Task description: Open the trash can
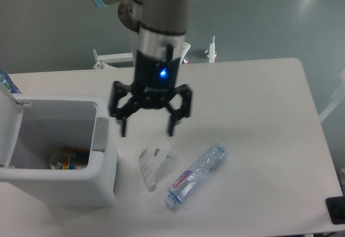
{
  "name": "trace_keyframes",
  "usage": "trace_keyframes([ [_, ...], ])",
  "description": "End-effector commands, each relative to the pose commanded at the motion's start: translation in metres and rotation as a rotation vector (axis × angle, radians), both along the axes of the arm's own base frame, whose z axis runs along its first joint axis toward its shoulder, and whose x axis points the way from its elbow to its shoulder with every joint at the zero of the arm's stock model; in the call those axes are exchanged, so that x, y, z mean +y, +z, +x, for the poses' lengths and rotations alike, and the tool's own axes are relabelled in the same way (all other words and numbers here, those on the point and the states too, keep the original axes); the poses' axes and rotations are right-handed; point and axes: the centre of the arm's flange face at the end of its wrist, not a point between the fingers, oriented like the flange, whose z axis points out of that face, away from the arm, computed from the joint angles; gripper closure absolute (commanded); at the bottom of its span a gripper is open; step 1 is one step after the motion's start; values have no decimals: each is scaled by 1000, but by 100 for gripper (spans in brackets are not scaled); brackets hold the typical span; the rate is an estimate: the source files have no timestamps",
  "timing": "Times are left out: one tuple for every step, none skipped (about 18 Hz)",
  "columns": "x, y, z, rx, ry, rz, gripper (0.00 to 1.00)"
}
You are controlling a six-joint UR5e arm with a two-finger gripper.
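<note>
Fingers (147, 130) spread wide, gripping nothing, hanging above the table (259, 102) w/ a blue light glowing on the wrist. Trash can (59, 151) sits left of the fingers, just beside them, lid (9, 118) standing up at its far-left side, grey button tab (101, 134) on the rim nearest the fingers. Colourful scraps down inside, can't make out what. Right below the fingers: a crumpled clear wrapper (153, 161), some print on it, too small to read. Below and right of them, a clear plastic bottle (197, 176) lying on its side, label w/ red lettering, blurred, can't read it for sure.
</note>
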Motion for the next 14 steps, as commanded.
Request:
trace_keyframes([
  [-8, 4, -10, 32, 22, -21, 0],
  [-13, 6, -18, 57, 19, -38, 0],
  [-21, 8, -27, 76, 12, -53, 0],
  [-30, 7, -39, 86, 8, -72, 0],
  [-39, 5, -48, 96, 2, -90, 0],
  [-44, 3, -51, 105, -13, -106, 0],
  [-54, 7, -55, 121, -22, -122, 0],
  [-68, 6, -65, 126, -25, -148, 0],
  [-75, 4, -70, 129, -51, -176, 0],
  [-80, 4, -72, 138, -86, -205, 0],
  [-85, 0, -74, 139, -124, -237, 0],
  [-94, -2, -76, 146, -153, -262, 0],
  [-102, -4, -79, 156, -180, -283, 0],
  [-108, -7, -80, 164, -202, -300, 0],
])
